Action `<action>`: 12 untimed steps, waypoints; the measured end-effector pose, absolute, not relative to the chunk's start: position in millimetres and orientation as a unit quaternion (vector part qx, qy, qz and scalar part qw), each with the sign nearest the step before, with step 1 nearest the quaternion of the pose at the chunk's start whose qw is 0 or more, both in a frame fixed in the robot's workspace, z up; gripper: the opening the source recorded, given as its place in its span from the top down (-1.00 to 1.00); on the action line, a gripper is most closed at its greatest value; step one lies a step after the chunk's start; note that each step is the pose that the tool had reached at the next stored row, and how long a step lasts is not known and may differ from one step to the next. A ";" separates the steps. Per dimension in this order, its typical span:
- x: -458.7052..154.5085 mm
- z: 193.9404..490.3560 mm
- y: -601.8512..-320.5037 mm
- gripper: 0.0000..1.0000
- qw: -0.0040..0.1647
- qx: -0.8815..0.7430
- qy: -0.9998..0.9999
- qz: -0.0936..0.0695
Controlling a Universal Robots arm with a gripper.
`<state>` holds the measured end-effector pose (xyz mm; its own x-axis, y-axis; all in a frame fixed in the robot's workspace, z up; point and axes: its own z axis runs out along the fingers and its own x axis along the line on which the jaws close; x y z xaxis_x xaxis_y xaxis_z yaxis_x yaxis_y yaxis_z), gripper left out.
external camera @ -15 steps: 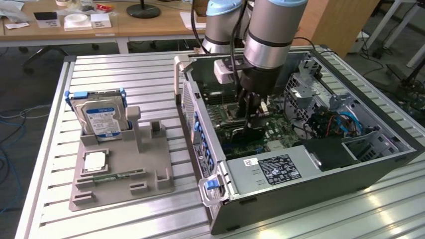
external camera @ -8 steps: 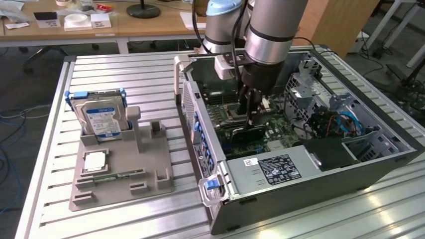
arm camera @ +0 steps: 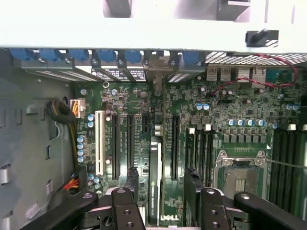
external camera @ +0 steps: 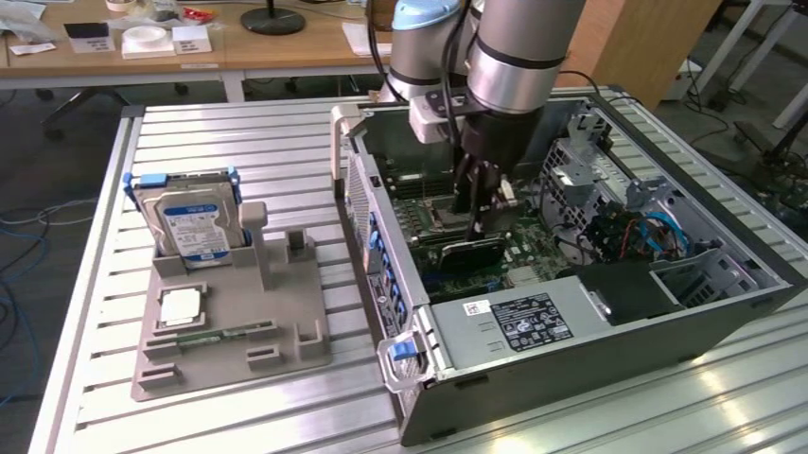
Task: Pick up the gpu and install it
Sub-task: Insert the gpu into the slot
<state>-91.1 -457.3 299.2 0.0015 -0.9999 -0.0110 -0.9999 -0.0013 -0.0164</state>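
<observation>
GPU (arm camera: pixel 154 179) upright in motherboard (arm camera: pixel 230 110) slot, between spread pincer (arm camera: pixel 165 201) fingers.

One open computer case (external camera: pixel 555 378) is seen on the worktop (external camera: pixel 227 142), with one graphics card (external camera: pixel 474 252) standing on its board. One grey holder (external camera: pixel 234 326) is counted, carrying one hard drive (external camera: pixel 189 222), one processor chip (external camera: pixel 180 305) and one memory stick (external camera: pixel 208 335).

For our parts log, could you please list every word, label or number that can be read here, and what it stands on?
"DELL": white lettering on the motherboard, near the pincer.
Hard drive blue-white label: print too small to read.
Black label on the power supply: unreadable.
White sticker beside it: unreadable.
</observation>
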 end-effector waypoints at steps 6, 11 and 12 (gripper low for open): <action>-91.1 306.7 -457.3 -0.04 0.010 -0.708 0.707 -0.002; -91.1 309.5 -457.3 -0.04 0.010 -0.708 0.707 -0.002; -91.1 311.0 -457.3 -0.04 0.010 -0.708 0.707 -0.002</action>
